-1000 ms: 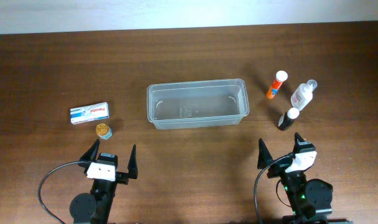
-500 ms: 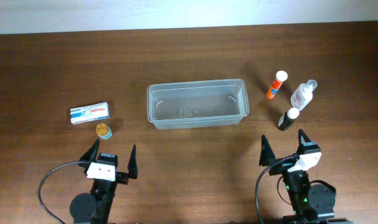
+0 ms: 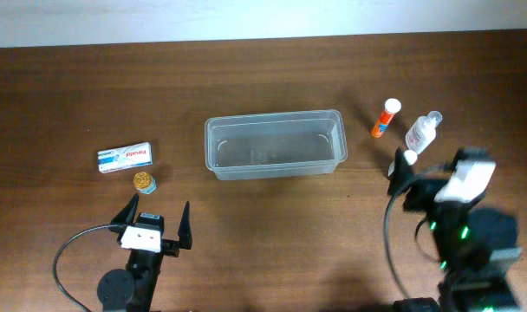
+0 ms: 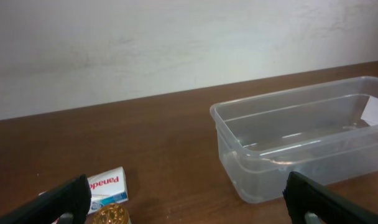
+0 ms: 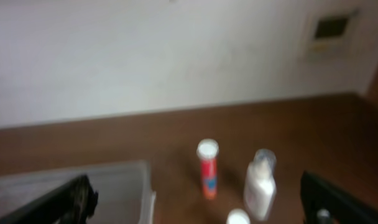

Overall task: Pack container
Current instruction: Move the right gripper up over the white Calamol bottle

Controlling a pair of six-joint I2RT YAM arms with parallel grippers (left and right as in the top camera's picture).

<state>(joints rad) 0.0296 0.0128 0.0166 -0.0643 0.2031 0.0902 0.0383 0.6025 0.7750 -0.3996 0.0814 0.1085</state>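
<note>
The clear plastic container (image 3: 275, 144) stands empty at the table's middle; it shows in the left wrist view (image 4: 304, 134) and its corner in the right wrist view (image 5: 71, 186). Right of it are an orange tube with a white cap (image 3: 386, 118) (image 5: 207, 168), a clear bottle (image 3: 422, 132) (image 5: 260, 183) and a dark bottle with a white cap (image 3: 403, 162) (image 5: 237, 217). Left of it lie a white Panadol box (image 3: 125, 157) (image 4: 105, 186) and a small gold-lidded jar (image 3: 144, 182) (image 4: 111, 214). My left gripper (image 3: 156, 223) (image 4: 195, 202) is open and empty near the front edge. My right gripper (image 3: 428, 178) (image 5: 201, 199) is open and empty, raised just in front of the dark bottle.
The brown wooden table (image 3: 272, 234) meets a white wall (image 4: 176, 43) at the back. Black cables loop beside both arm bases at the front edge.
My right arm has risen and moved forward and to the right, up to the dark bottle. The left arm and all objects have not moved.
</note>
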